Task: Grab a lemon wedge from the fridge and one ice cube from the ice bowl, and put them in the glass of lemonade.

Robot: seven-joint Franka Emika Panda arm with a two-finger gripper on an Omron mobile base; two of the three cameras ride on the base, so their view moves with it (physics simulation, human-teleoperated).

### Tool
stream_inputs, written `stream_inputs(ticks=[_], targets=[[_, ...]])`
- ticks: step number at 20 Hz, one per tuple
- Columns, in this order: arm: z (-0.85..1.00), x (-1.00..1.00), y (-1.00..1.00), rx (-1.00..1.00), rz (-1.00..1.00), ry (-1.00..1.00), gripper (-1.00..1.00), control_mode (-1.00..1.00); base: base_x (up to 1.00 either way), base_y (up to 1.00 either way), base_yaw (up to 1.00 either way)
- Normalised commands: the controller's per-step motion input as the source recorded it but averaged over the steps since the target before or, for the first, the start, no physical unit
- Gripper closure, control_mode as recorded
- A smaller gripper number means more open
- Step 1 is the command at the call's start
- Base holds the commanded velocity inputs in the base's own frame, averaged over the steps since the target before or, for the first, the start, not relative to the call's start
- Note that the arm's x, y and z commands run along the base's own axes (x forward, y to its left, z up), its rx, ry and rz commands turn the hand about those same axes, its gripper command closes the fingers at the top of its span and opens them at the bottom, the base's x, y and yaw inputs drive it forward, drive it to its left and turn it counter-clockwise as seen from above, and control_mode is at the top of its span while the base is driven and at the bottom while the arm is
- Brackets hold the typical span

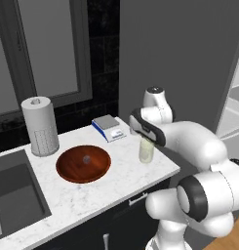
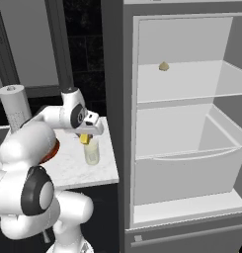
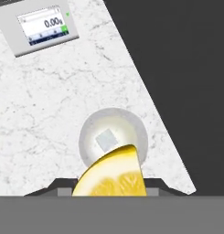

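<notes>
Lemon wedge [image 3: 112,176] sits pinched between my two fingers, so my gripper [image 2: 85,139] is partly closed around it. I hold it not yet centred over the glass of lemonade [image 3: 112,137], so it still has to move over before I let go. In my hand view the glass is at 12 o'clock from the wedge, and a small pale ice cube [image 3: 105,140] already sits inside it. From the right base view, the wedge hangs just above the rim of the glass. The glass stands near the counter [image 1: 116,180] edge. The ice bowl [image 1: 83,163] lies at 9 o'clock from the glass, with another ice cube in its middle. The fridge [image 2: 186,118] stands open at my right.
</notes>
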Motion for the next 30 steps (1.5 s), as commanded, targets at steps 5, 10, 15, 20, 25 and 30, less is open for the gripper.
stream_inputs(ticks=[5,10,15,20,25,30], targets=[[0.0,0.12,0.0,0.0,0.0,0.0,1.0,-1.0,0.0,0.0,0.0],[0.0,0.16,0.0,0.0,0.0,0.0,1.0,-1.0,0.0,0.0,0.0],[-0.1,0.0,0.0,0.0,0.0,-0.02,1.0,-1.0,0.0,0.0,0.0],[-0.44,-0.03,-0.04,0.0,0.0,-0.03,1.0,-1.0,0.0,0.0,0.0],[-0.33,-0.09,-0.18,0.0,0.0,0.0,1.0,-1.0,0.0,0.0,0.0],[0.15,-0.01,-0.06,0.0,0.0,0.02,1.0,-1.0,0.0,0.0,0.0]])
